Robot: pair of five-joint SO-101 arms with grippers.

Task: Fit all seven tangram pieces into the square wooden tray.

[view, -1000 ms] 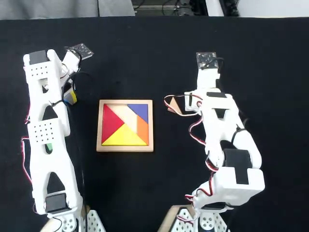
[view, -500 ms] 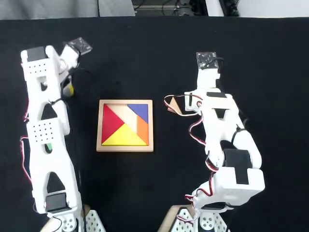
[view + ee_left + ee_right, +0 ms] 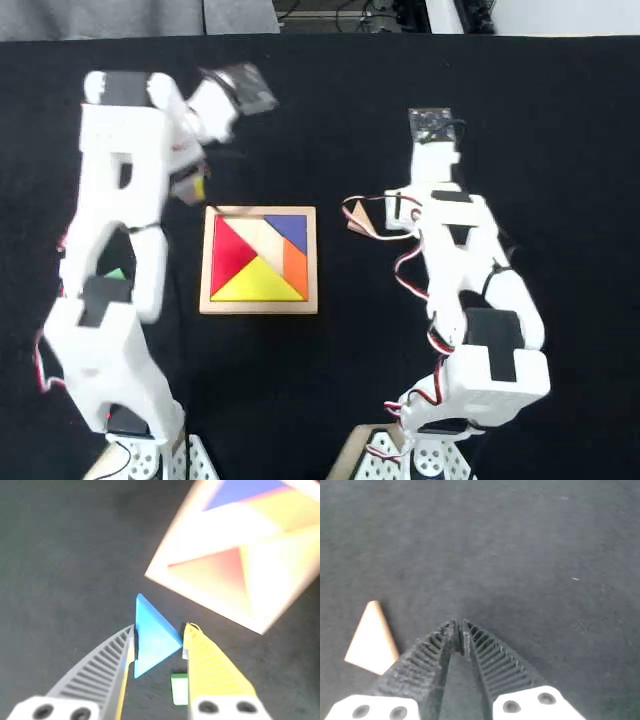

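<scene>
In left wrist view, left pincer [image 3: 160, 631] clamps blue triangle [image 3: 152, 642] near tray [image 3: 170, 536].

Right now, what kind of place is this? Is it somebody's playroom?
Probably a robot lab or workshop, not a playroom. Two white robot arms stand at a black table, cables lie behind it, and the left hand grips a blue triangle near the wooden tray.

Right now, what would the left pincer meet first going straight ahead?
Probably a corner of the wooden tray; depth is unclear, so its blue triangle might touch the black table first.
</scene>
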